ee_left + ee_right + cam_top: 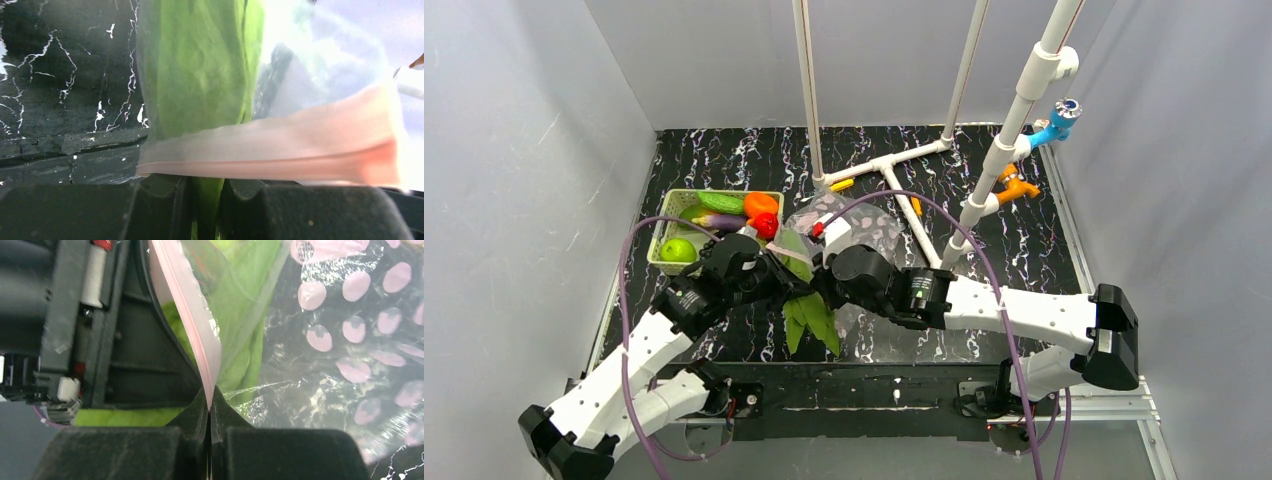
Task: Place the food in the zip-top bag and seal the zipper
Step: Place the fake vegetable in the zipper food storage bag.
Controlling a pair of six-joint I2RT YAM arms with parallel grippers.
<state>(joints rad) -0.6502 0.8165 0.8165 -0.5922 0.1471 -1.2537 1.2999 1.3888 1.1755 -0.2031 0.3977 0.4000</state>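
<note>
The clear zip-top bag (856, 238), printed with pink dots, is held up at the table's middle. My right gripper (210, 405) is shut on the zipper (192, 315), the pinkish strip at the bag's mouth, which also crosses the left wrist view as the zipper (280, 150). My left gripper (206, 192) is shut on a green leafy piece (200, 65) of the food; its far part shows through the bag's film. From above, the left gripper (776, 280) and right gripper (822, 280) meet, and leaves (812, 322) hang below them.
A pale green basket (661, 252) at the left holds a cucumber (721, 201), a green apple (678, 250), an orange piece (761, 205) and a red tomato (766, 225). A white pipe frame (894, 165) stands behind. Grey walls close both sides.
</note>
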